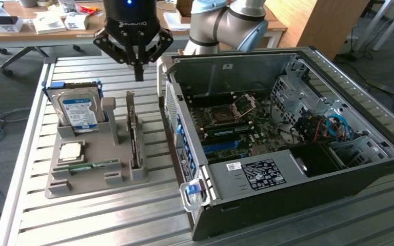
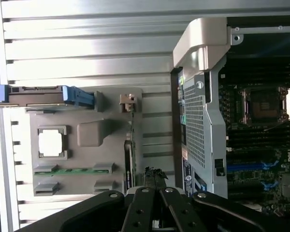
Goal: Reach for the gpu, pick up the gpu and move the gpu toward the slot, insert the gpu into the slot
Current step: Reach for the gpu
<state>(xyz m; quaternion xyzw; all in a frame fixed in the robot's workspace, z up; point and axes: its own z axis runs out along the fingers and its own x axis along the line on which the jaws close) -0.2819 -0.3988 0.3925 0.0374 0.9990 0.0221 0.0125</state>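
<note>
The gpu (image 1: pixel 135 134) stands on edge in a grey holder (image 1: pixel 87 177) on the slatted table, a thin green card with its metal bracket at the far end. In the wrist view the gpu (image 2: pixel 129 152) appears edge-on. My gripper (image 1: pixel 139 76) hangs above the far end of the card, fingers shut together with nothing between them, apart from the card. The wrist view has the gripper (image 2: pixel 152 174) just beside the card's line. The slot (image 1: pixel 225 148) is a blue connector on the motherboard inside the open computer case (image 1: pixel 307 169); it also appears as the slot (image 2: pixel 246 166).
The holder also carries a silver hard drive (image 1: pixel 79 110) in a blue caddy, a square processor (image 1: pixel 72 150) and a narrow memory stick (image 1: pixel 91 165). The case's side wall (image 1: pixel 176 102) rises close to the card on the exterior view's right. Cluttered desks stand behind.
</note>
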